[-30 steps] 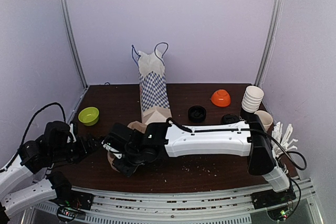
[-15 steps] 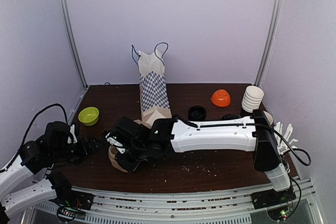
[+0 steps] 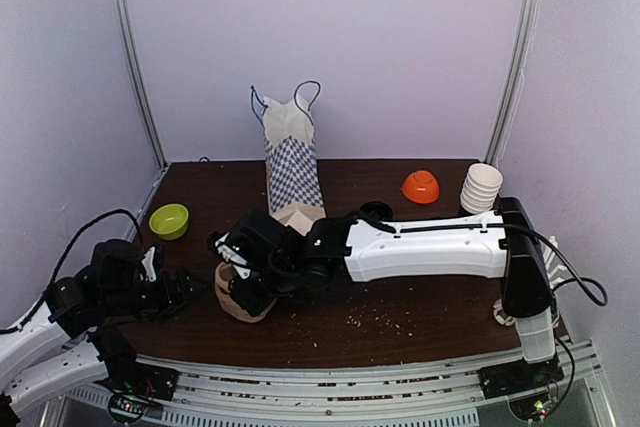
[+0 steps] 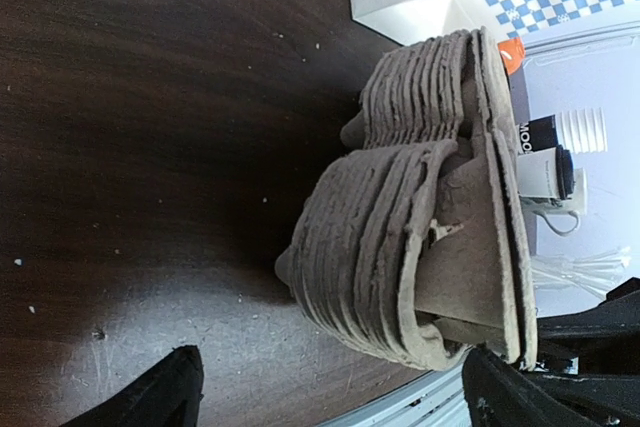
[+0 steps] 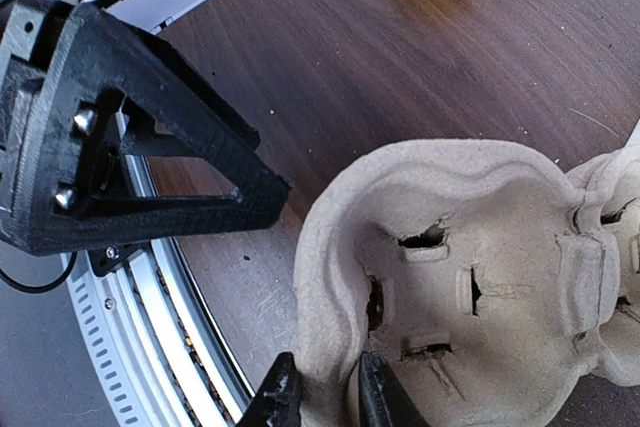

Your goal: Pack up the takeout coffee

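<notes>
A: Where is the coffee (image 4: 543, 169)?

B: Standing up, past the trays (image 4: 420, 217), on the right arm's side. The right end effector (image 5: 325, 394) pinches the trays. The left end effector (image 4: 330, 392) is wide open.

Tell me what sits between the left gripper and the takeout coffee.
The stack of pulp cup carriers stands directly between the left gripper and the takeout coffee, partly hiding it; the right fingers pinch the stack's rim.

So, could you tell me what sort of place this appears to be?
Probably a lab robot cell staged for takeout packing: metal frame posts, robot arms at the table edge, stacked pulp cup carriers and a checkered paper bag.
</notes>
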### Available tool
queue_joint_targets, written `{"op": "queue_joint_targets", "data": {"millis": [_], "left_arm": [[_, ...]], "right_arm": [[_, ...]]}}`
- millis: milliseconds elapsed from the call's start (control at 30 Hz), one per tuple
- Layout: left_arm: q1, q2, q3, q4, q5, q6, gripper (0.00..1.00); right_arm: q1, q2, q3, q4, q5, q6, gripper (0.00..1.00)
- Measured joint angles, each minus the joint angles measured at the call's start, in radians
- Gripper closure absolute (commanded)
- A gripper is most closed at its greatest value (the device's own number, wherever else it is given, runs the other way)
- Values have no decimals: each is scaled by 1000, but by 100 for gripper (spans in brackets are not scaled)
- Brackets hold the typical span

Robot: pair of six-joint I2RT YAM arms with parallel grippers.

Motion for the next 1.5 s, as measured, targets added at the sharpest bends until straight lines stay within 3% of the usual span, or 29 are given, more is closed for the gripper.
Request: {"op": "queue_joint_targets", "data": {"millis": [800,1133,1267,1500], "left_arm": [[0,40,-28,151,61,1,4],[0,97,-41,197,63,1,4],[0,114,-44,205,65,2,4],[0,130,-45,225,68,2,4]], "right_arm": [[-12,-18,-24,36,-29,28,80],[-19,-18,-24,35,-68,43,70],[-20,-18,-21,26,-78,46,61],[-19,4,50,-40,-42,41,66]]}}
